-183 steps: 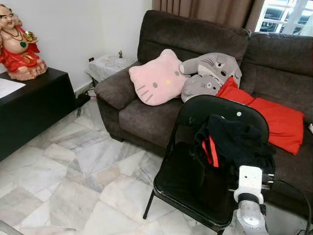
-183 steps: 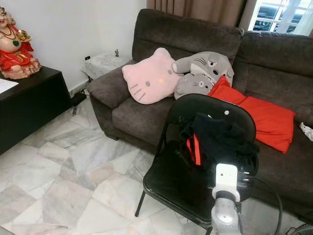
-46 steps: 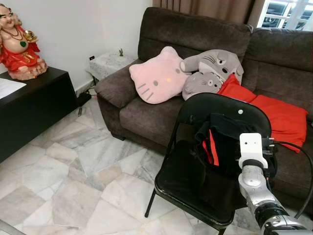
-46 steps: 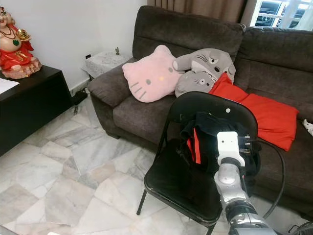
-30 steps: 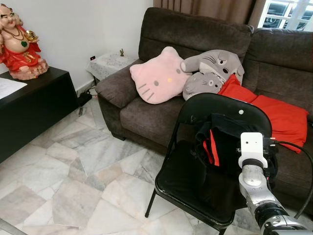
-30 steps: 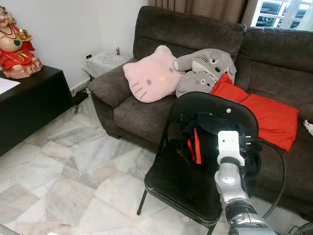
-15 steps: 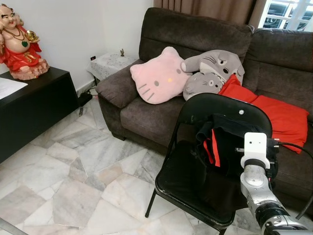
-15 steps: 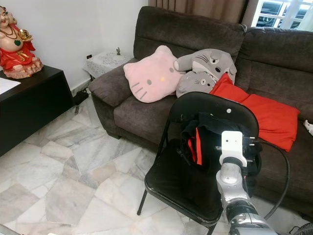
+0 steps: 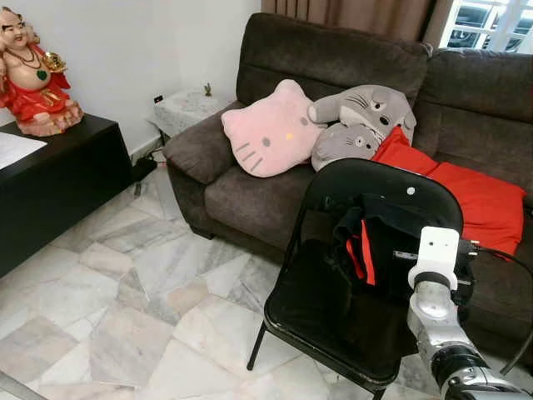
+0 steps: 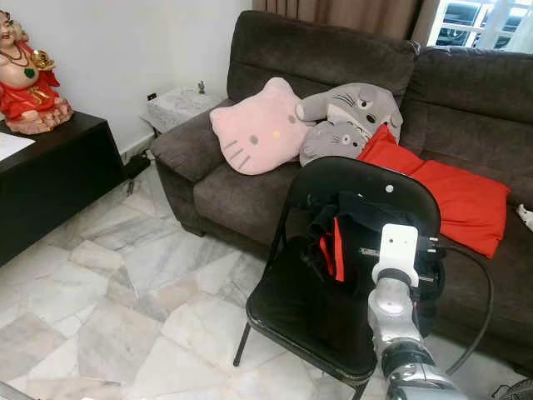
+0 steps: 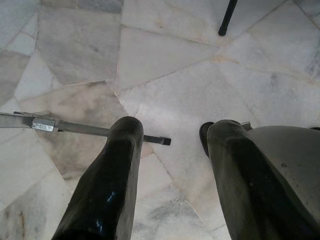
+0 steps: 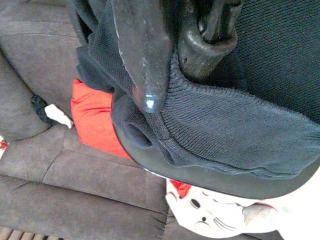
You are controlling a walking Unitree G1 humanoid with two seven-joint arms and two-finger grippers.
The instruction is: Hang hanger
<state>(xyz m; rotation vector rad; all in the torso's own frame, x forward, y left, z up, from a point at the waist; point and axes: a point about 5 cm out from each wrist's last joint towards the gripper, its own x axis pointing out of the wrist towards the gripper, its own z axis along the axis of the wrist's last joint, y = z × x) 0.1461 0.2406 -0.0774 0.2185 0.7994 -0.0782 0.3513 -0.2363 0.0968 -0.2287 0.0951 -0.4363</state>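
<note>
One right gripper sits nearest, its two black fingers pinched together on the collar of one black garment with a red stripe, draped on the backrest of one black folding chair. No hanger can be made out in the cloth. The left gripper hangs over the marble floor, fingers apart and holding nothing. Behind the chair stands one brown sofa carrying four cushions — one pink cat face, two grey character plushes, one red. One red-robed figurine sits on the black cabinet. Against half a second ago, the right wrist has edged slightly rightward — the garment lies as before.
</note>
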